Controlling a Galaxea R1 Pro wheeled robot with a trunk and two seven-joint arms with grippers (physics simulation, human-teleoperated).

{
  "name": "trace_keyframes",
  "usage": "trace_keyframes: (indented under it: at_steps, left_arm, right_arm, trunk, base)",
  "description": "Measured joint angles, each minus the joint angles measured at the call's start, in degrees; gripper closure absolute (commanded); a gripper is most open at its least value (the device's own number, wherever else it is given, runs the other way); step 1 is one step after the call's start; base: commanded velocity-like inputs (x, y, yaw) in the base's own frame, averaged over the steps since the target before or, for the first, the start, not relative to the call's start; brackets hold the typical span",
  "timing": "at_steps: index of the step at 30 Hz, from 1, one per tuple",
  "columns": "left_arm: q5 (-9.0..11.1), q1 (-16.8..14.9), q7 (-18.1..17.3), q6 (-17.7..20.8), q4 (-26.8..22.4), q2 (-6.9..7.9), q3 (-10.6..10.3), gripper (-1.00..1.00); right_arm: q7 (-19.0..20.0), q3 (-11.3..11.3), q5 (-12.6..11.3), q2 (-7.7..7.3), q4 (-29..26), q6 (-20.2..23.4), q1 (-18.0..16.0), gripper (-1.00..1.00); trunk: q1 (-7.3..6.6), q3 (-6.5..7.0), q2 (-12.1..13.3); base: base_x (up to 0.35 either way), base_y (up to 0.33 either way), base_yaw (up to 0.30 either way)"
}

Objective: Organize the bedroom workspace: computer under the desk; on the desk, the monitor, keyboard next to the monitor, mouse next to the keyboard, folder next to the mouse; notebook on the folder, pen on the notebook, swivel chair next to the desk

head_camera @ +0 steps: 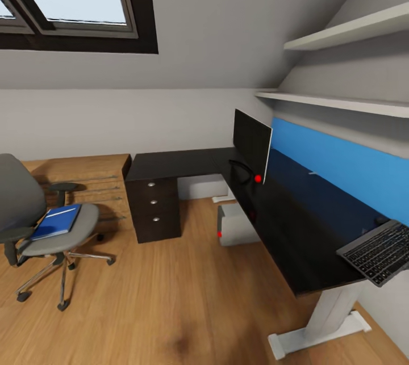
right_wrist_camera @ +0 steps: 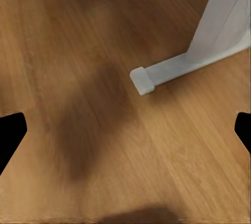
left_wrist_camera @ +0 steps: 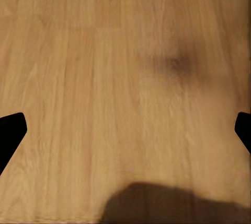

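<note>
While the robot stands back on the wood floor (head_camera: 159, 308), the blue folder (head_camera: 57, 221) lies flat on the seat of the swivel chair (head_camera: 34, 223), well apart from the counter (head_camera: 284, 229). The monitor (head_camera: 251, 143) stands upright on the counter near its corner, and the computer (head_camera: 236, 226) sits on the floor beneath the top. The keyboard (head_camera: 379, 251) rests at the counter's near end, part of it apparently overhanging the edge. The mouse, notebook and pen cannot be made out.

In the left wrist view the left gripper (left_wrist_camera: 125, 130) hangs over bare floor with its fingers (left_wrist_camera: 10, 132) wide apart and nothing between them. The right gripper (right_wrist_camera: 125, 130) is likewise spread and empty, above the floor beside a white counter foot (right_wrist_camera: 172, 72).

The folder looks thin, light and fairly stiff, though it may flex or slide on the upholstery. A pinch at the edge nearest the seat's front, where it lies close to the rim, seems the likeliest hold, since its flat face offers nothing to clamp.
</note>
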Motion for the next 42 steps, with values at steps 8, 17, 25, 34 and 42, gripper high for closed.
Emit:
trace_keyframes:
  at_steps: [8,17,25,34,42]
  left_arm:
    - [0.0,0.0,0.0,-0.02,0.0,0.0,0.0,-1.0]
    - [0.0,0.0,0.0,-0.08,0.0,0.0,0.0,-1.0]
    - [-0.04,0.0,-0.02,0.18,0.01,-0.01,-0.06,-1.0]
    - [0.0,0.0,-0.03,0.48,0.12,0.0,-0.08,-1.0]
    - [-0.02,0.0,-0.03,0.59,0.18,0.0,-0.08,-1.0]
  right_arm:
    - [0.0,0.0,0.0,0.0,0.0,0.0,0.0,-1.0]
    - [0.0,0.01,-0.02,0.0,0.0,0.0,0.0,-1.0]
    - [-0.03,-0.02,-0.03,0.0,0.0,-0.03,0.0,-1.0]
    - [-0.07,-0.02,-0.03,0.0,0.0,-0.03,0.0,-1.0]
    - [-0.09,-0.03,-0.03,0.0,0.0,-0.03,0.0,-1.0]
  trunk:
    - [-0.03,-0.7,0.0]
    - [-0.04,-1.48,0.0]
    - [-0.04,-2.18,-0.01]
    - [-0.04,-2.96,-0.01]
    - [-0.04,-3.66,-0.01]
  base:
    - [-0.181,-0.031,-0.126]
    - [-0.024,-0.01,-0.123]
    - [-0.003,-0.199,-0.117]
    - [0.0,-0.304,-0.107]
    - [0.0,-0.317,-0.098]
